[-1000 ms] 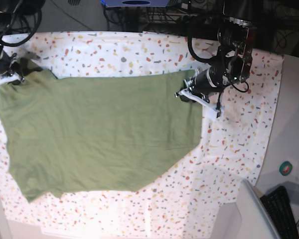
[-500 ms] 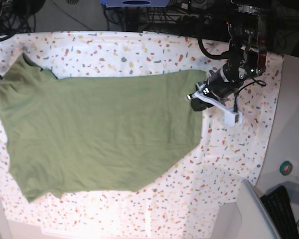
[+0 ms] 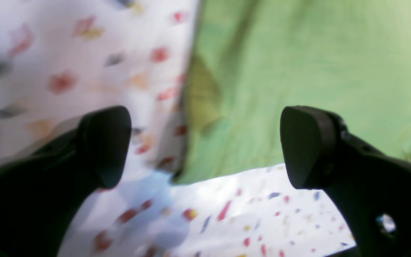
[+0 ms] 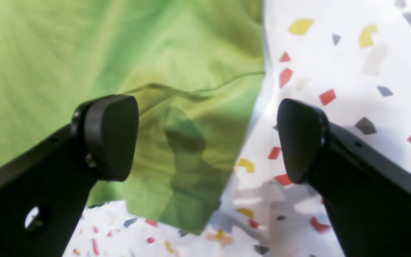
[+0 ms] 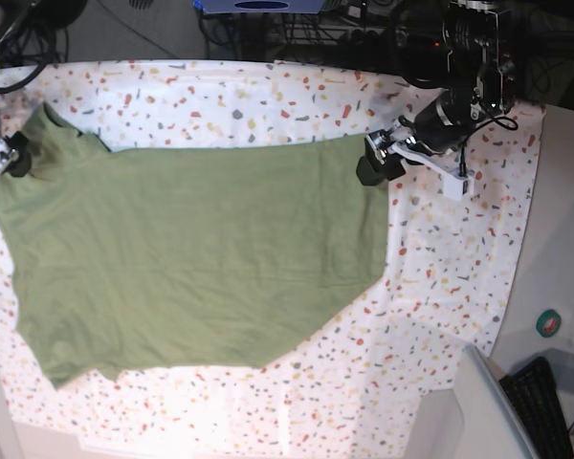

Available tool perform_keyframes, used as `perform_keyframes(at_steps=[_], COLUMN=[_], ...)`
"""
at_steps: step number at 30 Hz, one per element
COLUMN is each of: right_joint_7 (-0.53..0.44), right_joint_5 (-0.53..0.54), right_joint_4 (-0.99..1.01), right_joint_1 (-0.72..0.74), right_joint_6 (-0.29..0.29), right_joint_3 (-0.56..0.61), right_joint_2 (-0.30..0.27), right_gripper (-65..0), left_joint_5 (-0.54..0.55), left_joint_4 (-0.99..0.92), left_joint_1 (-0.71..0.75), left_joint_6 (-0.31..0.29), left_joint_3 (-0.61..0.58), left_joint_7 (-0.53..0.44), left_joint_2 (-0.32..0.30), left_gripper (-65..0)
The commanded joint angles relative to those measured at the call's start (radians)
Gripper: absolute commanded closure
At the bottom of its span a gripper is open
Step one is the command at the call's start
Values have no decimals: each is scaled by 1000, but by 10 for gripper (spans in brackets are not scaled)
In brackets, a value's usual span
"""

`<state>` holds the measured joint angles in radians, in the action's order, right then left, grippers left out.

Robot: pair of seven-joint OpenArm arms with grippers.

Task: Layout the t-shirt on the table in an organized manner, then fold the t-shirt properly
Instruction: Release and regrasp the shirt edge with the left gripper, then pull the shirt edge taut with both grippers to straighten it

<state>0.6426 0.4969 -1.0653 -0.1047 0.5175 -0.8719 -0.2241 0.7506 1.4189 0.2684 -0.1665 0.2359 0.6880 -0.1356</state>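
The olive-green t-shirt (image 5: 191, 249) lies spread flat over the speckled table (image 5: 268, 96). My left gripper (image 5: 375, 169) is open just above the shirt's far right corner. In the left wrist view its fingers (image 3: 105, 142) straddle the shirt's edge (image 3: 280, 71) over the table cloth (image 3: 66, 53), holding nothing. My right gripper (image 5: 12, 159) is open at the shirt's far left corner. In the right wrist view it (image 4: 205, 139) hovers over a folded-over corner of the shirt (image 4: 84, 53) beside the bare cloth (image 4: 351, 53), holding nothing.
A plain grey surface (image 5: 564, 239) runs along the right with a small teal round object (image 5: 549, 323) on it. A keyboard (image 5: 540, 406) and a light grey bin (image 5: 469, 411) sit at the lower right. Cables and equipment (image 5: 268, 19) crowd the back edge.
My left gripper has moved back and inward to the shirt's far right corner. My right gripper, nearly out of view half a second ago, has come back to the shirt's far left corner.
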Motion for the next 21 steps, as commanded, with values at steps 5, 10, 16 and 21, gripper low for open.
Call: perform_keyframes(at_steps=[5,10,16,21], right_joint_7=[-134,-135,-134,-134], right_joint_5=[16,16,15,15], right_joint_4=[38,41,40,41], right_joint_1=[1,-8,-28,-34], right_joint_6=[5,5,13,13], right_joint_3=[-2,-2,4,6], right_joint_2=[-22,-22,-11,9], right_gripper=[-576,-576,-518,-435], left_joint_5=[4,4,4,4], left_joint_4=[-62,-69,-71,-73], left_joint_1=[-24,-24,-13,1], left_joint_6=[-28,-28,-31,-74], left_joint_3=[-13,-14,-14,-14], left_joint_7=[19,20,22,22], left_joint_2=[44,50,46,46], left_gripper=[-637,-637,-453,-272])
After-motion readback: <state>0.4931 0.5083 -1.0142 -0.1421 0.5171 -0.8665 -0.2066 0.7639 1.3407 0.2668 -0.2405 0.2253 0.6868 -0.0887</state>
